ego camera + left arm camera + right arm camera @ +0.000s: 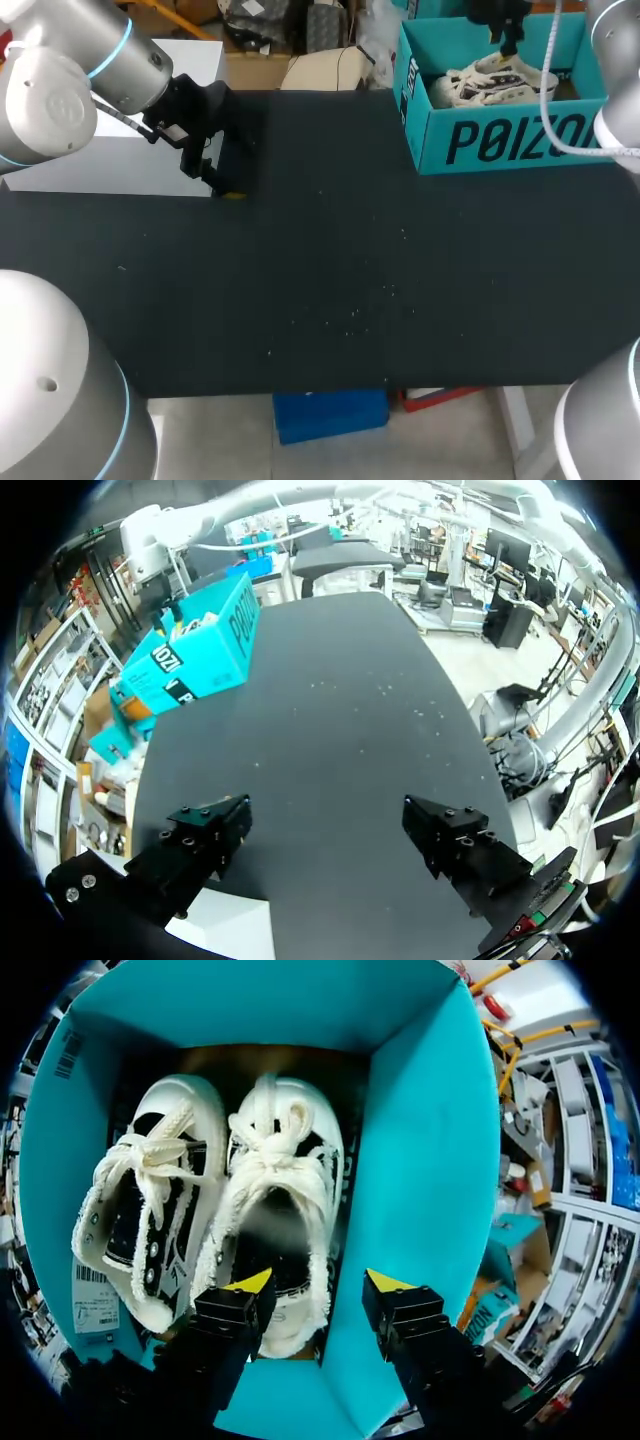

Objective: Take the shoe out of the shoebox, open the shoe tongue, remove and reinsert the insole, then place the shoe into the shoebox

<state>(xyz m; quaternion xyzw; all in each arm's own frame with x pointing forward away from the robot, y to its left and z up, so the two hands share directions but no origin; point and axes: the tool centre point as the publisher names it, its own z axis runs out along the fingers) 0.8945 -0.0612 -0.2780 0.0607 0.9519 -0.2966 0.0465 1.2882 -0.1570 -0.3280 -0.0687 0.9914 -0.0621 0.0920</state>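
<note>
Right gripper (320,1285) hangs with its fingers half spread over the open shoebox (500,140), one yellow tip above the heel of a shoe (280,1190), the other by the box's inner wall. Left gripper (330,845), wide open and holding nothing, sits at ten o'clock over the table (330,300), a matte black top flecked with pale specks. At one o'clock stands the teal cardboard box; inside it, the shoe and a second shoe (150,1210) lie side by side, white with fuzzy frayed edging and thick laces.

Our left gripper (325,825) hangs over the black table (330,700), its fingers spread wide with nothing between them. Well ahead stands the teal shoebox (195,655), with our right arm (150,535) above it.
</note>
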